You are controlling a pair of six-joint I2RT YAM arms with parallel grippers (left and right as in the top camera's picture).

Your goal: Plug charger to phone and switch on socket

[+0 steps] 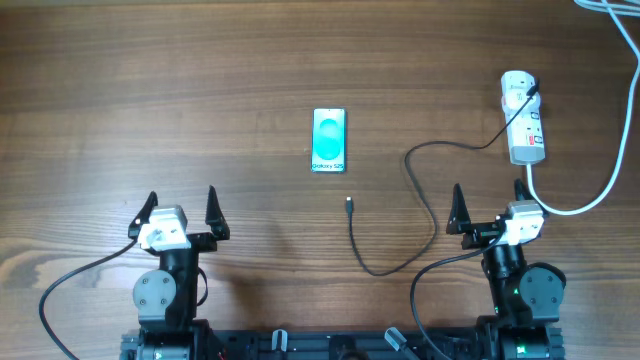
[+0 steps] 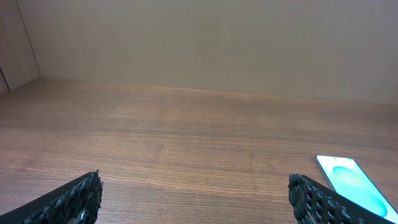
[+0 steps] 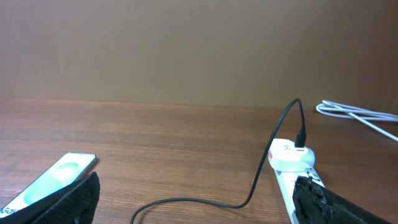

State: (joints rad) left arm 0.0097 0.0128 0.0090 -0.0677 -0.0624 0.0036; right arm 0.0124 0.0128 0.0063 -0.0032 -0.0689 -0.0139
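The phone (image 1: pixel 329 140) lies flat at the table's middle, turquoise screen up; it also shows at the lower right of the left wrist view (image 2: pixel 354 183) and the lower left of the right wrist view (image 3: pixel 53 180). The charger's black cable (image 1: pixel 432 235) runs from a white adapter (image 3: pixel 290 155) on the socket (image 1: pixel 523 130), loops down and ends in a free plug (image 1: pixel 348 203) below the phone. My left gripper (image 1: pixel 181 205) (image 2: pixel 196 199) is open and empty, near the front left. My right gripper (image 1: pixel 488 200) (image 3: pixel 196 202) is open and empty, just in front of the socket.
The socket's thick white cord (image 1: pixel 590 205) curves right and runs up off the table's far right corner; it also shows in the right wrist view (image 3: pixel 357 114). A wall rises behind the table's far edge.
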